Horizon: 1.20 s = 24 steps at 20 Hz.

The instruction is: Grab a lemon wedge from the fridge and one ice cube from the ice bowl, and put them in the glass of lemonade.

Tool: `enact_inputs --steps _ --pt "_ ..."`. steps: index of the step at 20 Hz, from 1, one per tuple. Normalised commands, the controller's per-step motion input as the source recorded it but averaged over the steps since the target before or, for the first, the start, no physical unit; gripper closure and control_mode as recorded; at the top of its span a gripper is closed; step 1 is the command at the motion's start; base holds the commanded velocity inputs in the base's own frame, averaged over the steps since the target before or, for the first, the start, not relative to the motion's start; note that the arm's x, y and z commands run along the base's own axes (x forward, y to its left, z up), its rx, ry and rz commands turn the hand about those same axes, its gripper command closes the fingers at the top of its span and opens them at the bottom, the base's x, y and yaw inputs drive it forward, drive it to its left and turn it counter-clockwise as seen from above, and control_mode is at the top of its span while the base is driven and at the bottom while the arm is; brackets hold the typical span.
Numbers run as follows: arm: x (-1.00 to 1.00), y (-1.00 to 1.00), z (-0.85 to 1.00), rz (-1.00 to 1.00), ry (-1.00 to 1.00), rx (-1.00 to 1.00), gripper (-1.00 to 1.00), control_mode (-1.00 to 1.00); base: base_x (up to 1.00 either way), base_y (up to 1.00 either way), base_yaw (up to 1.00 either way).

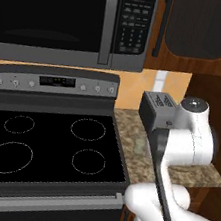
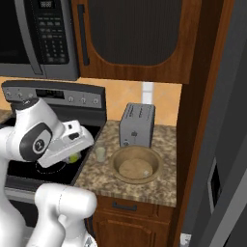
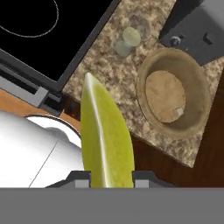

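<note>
held between the finger tips of the gripper (image 3: 107, 177), the lemon wedge (image 3: 105, 140) sits closest to the hand view's lens, its long axis running up and away from the jaws, which are clenched on its base. from the right base view the wedge (image 2: 74, 157) hangs over the stove's front right corner, at the counter's edge. the glass of lemonade (image 2: 100, 154) stands on the granite counter (image 2: 159, 185) just beyond it, toward the toaster (image 2: 136, 124), with the ice bowl (image 2: 136, 164) further right. the drop likely calls for a short carry forward and rightward until the wedge's tip is above the glass rim (image 3: 131, 36).
</note>
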Motion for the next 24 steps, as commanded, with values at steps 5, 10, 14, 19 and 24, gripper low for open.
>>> enact_inputs --steps 5,10,14,19,24 --pt "0.00 0.00 -0.07 0.69 0.12 -0.68 1.00 -1.00 0.00 0.00 0.00" --pt "0.00 0.00 -0.10 0.68 0.20 -0.76 1.00 -1.00 0.00 0.00 0.00" --pt "0.00 0.00 0.00 0.68 0.39 -0.65 1.00 -1.00 0.00 0.00 0.00" --pt "0.13 0.00 -0.04 0.66 0.55 -0.45 1.00 -1.00 0.00 0.00 0.00" --pt "0.55 -0.05 0.00 0.09 0.22 0.00 1.00 -1.00 0.00 0.00 0.00"
